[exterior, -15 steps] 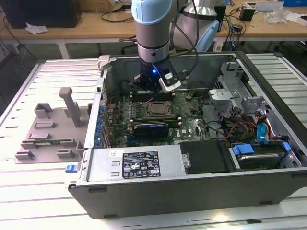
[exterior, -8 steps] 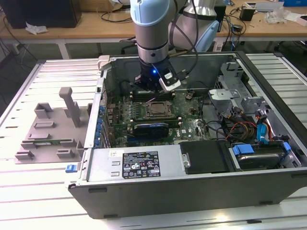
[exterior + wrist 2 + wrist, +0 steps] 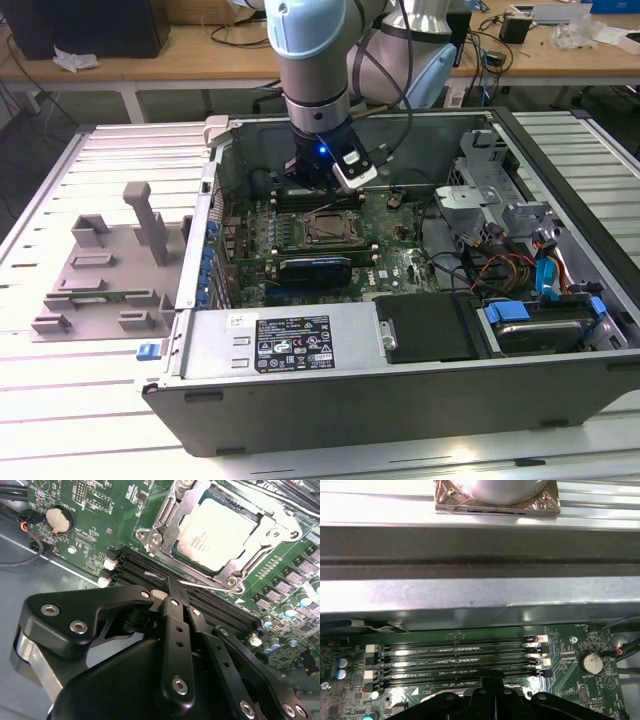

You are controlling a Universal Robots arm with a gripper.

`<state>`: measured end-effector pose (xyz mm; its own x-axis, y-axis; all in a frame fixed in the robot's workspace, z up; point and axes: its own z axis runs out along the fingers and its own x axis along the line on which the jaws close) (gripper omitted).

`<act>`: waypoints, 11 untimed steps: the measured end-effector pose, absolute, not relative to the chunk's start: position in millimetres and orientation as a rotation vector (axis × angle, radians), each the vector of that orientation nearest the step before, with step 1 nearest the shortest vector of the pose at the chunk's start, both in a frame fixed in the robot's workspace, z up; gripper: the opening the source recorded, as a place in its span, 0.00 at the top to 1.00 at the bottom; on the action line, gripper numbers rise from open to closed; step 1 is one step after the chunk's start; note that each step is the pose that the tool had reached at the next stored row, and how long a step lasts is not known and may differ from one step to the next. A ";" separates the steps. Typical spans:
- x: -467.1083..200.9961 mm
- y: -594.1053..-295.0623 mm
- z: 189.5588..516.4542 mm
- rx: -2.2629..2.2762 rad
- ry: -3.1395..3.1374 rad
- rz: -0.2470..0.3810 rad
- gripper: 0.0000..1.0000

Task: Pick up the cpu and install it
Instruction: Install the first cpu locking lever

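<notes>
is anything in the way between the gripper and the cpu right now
Nothing visible. In the second wrist view the cpu lies bare-topped in its socket, frame around its edges, and the gripper sits over the memory slots beside it.

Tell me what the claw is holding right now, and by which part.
Nothing, as far as the pictures show. The claw sits closed over the memory slots in the second wrist view, while the cpu already lies in its socket, untouched.
</notes>
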<state>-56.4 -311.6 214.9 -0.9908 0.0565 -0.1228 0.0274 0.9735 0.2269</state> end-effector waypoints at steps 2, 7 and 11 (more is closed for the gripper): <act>-56.6 -311.5 214.5 0.064 2.992 0.338 0.89; -60.2 -310.5 209.3 0.072 2.954 0.314 0.89; -63.6 -305.6 208.5 0.121 2.951 0.294 0.89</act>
